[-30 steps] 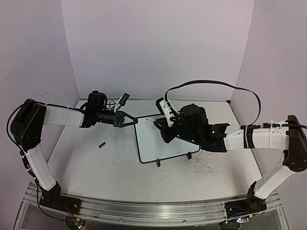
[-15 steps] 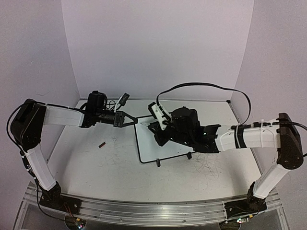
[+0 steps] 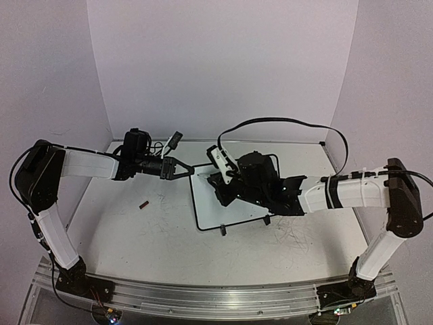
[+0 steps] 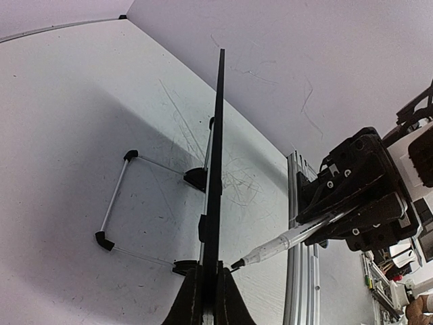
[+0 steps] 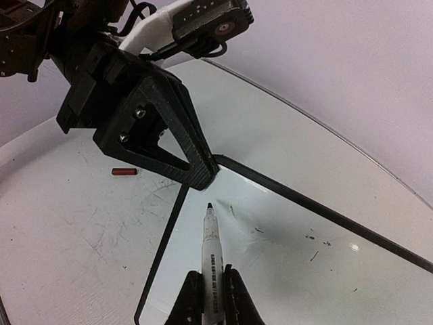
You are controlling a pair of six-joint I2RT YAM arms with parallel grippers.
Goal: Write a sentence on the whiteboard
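The whiteboard (image 3: pixel 218 211) stands mid-table, a glossy white panel with a thin black frame and rounded corners. It is propped on thin wire legs with small black feet (image 3: pixel 222 231). Its far-left corner is pinched between the closed black fingers of the left tool (image 3: pixel 187 170), which the left wrist view shows clamped on the frame's edge. The right tool (image 5: pixel 210 288) is closed around a slim white marker (image 5: pixel 211 250). Small dark print runs along the barrel, too fine to read. The black tip is close to the board beside that held corner; whether it touches cannot be told. A few short black marks (image 5: pixel 232 211) dot the surface, forming no readable word. The matte white table (image 3: pixel 135 233) is scuffed with grey scribbles. A small reddish stub (image 3: pixel 144 204) lies left of the board.
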